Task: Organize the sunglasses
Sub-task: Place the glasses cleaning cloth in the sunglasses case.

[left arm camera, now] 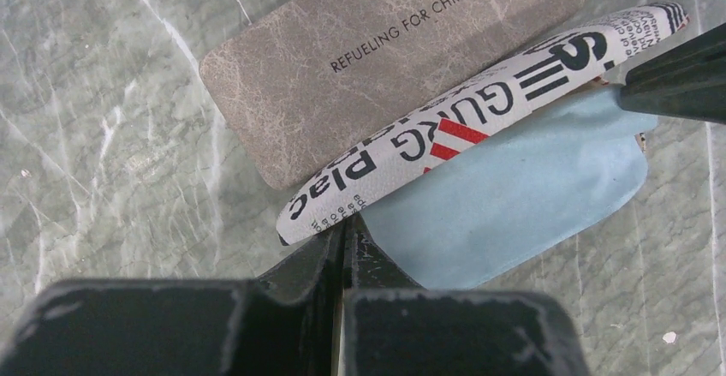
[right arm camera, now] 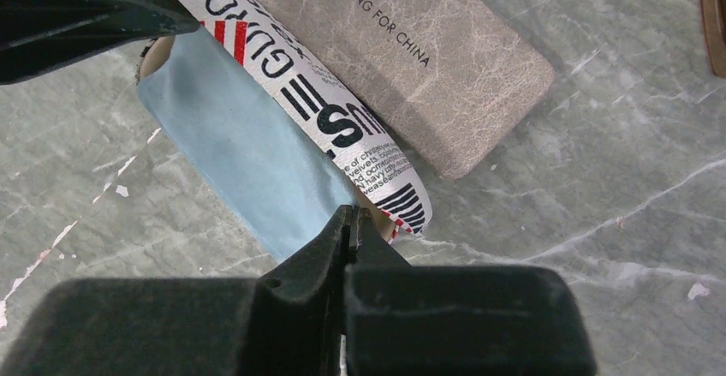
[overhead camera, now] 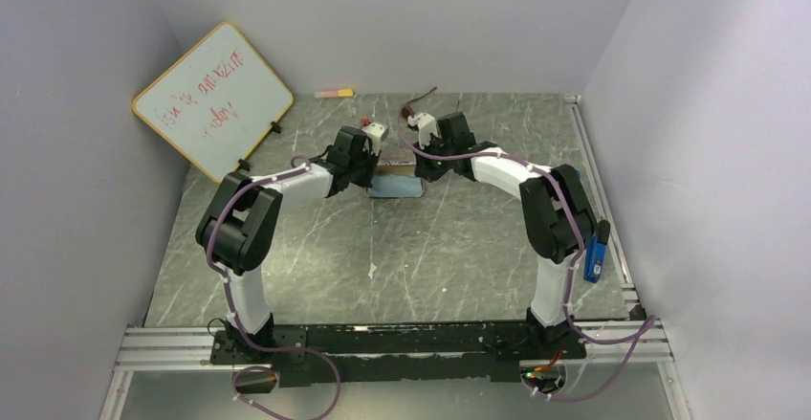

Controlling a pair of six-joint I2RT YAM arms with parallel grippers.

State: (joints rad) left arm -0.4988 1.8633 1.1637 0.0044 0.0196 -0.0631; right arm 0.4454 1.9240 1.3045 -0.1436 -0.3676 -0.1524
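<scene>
Bench (left arm camera: 103, 136): grey-green marbled surface, pale veins, matte.
Case (left arm camera: 377, 59): flat rectangle with rounded corners, tan-brown crackled leather-like skin, stamped "REFUELING FOR CHINA". Lying flat toward the far edge, about mid-width.
Printed pouch (left arm camera: 445, 136): soft and pale, newsprint-style black lettering with red bars. Stretched as a long curved band along the case's near side, touching it.
Blue fabric (left arm camera: 514, 196): smooth light-blue panel with a rounded corner, just on the pouch's near side. Part of the pouch or a separate cloth, cannot tell.
Left pincer (left arm camera: 347, 226): narrow, black tips pressed together on the pouch's left end.
Right pincer (right arm camera: 351, 222): narrow, clamped on the opposite end.
Arms: both reaching forward, elbows raised, wrists turned inward and down, facing each other across the pouch.
Brown-framed sunglasses (right arm camera: 716, 16): only a curved brown sliver showing, on the bench beyond the case toward the far edge, apart from it.
</scene>
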